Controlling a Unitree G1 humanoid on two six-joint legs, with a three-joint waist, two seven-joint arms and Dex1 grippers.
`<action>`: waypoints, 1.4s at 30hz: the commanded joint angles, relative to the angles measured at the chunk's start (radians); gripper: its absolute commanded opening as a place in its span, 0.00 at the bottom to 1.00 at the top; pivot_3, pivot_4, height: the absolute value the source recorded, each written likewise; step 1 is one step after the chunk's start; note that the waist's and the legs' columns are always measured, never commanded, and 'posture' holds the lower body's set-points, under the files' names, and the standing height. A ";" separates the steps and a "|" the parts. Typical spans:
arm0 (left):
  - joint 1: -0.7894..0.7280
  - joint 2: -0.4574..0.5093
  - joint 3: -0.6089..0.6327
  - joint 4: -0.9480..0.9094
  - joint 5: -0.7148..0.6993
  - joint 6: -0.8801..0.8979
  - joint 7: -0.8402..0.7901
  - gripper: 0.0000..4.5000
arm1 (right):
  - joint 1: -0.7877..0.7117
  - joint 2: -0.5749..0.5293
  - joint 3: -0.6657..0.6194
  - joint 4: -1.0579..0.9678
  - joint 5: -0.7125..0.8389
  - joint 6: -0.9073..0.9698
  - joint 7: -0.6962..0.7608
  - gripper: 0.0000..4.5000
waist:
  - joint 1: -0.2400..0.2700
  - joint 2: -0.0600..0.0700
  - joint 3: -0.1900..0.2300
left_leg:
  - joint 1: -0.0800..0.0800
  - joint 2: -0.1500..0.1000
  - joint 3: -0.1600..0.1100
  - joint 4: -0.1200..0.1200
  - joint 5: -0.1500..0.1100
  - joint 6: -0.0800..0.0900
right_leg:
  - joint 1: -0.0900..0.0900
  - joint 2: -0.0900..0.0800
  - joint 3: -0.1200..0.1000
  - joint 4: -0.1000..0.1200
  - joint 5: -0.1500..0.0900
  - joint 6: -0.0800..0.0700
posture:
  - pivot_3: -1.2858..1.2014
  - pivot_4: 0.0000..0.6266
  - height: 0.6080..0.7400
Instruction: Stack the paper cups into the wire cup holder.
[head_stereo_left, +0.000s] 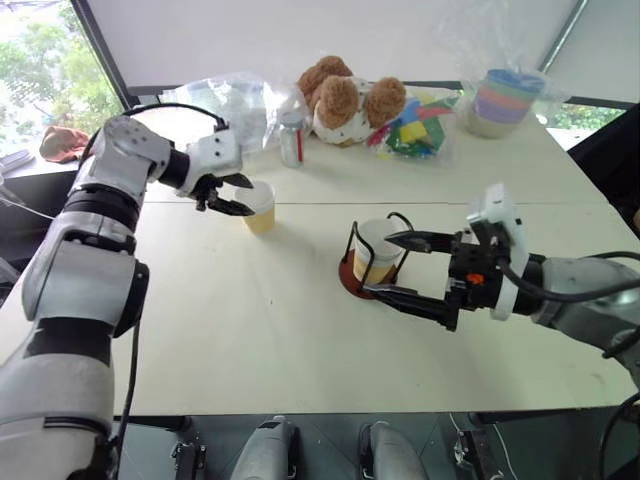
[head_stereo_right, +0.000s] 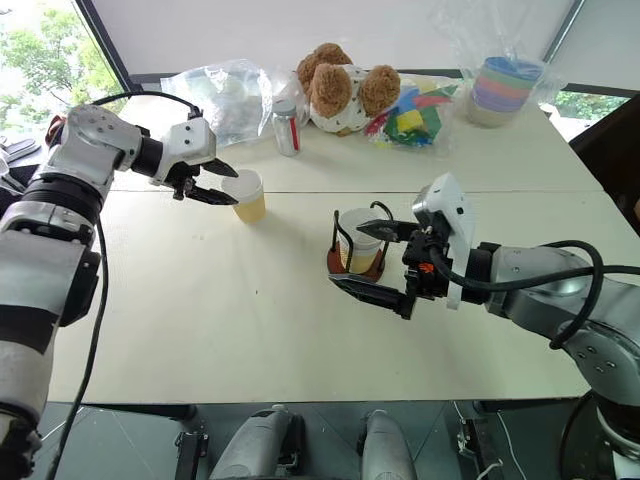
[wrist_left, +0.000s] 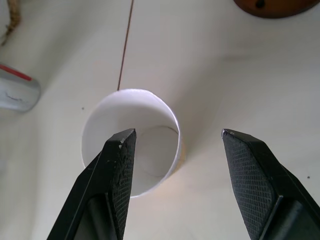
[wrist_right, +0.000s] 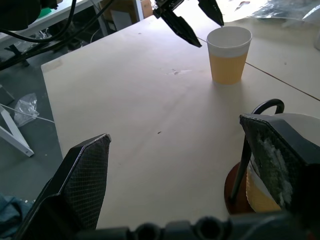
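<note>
Spreading across most of the frame: a pale cream table (head_stereo_left: 260, 330), a thin seam running side to side above the middle. Standing upright left of centre, a paper cup (head_stereo_left: 259, 207). Sitting right of centre, the wire cup holder (head_stereo_left: 372, 262), holding another cup. Lying along the upper edge: crumpled clear plastic bag (head_stereo_left: 225, 100), small metal can (head_stereo_left: 291, 142), teddy bear (head_stereo_left: 348, 100), bright toy blocks (head_stereo_left: 412, 130), and pastel bowls (head_stereo_left: 505, 100) stacked at upper right.

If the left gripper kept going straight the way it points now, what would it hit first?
Most likely the loose paper cup: the left gripper stands open above its mouth, one finger over the rim, the other outside. Depth is unclear, so contact point is uncertain.
</note>
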 joint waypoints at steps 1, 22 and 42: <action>-0.008 -0.008 0.012 -0.009 0.039 -0.022 0.029 0.62 | 0.007 -0.013 -0.048 -0.031 0.012 -0.010 -0.013 1.00 | 0.001 0.000 0.000 | 0.000 0.000 0.000 0.000 0.000 0.000 | 0.000 0.000 0.000 0.000 0.000 0.000 | 0.52 0.24 1.00; -0.038 -0.095 -0.010 0.044 0.203 -0.081 0.156 0.01 | 0.041 -0.049 -0.103 -0.039 0.066 0.000 -0.067 1.00 | 0.002 0.000 0.000 | 0.000 0.000 0.000 0.000 0.000 0.001 | 0.000 0.000 0.000 0.000 0.000 0.000 | 0.52 0.24 1.00; -0.290 -0.266 -0.179 -0.175 -0.457 0.086 -0.222 0.01 | 0.411 -0.087 -0.500 -0.039 -0.049 0.054 -0.005 1.00 | -0.016 0.000 0.000 | 0.003 0.003 -0.002 0.000 -0.001 0.002 | 0.000 0.002 0.001 0.002 0.000 0.000 | 0.52 0.24 1.00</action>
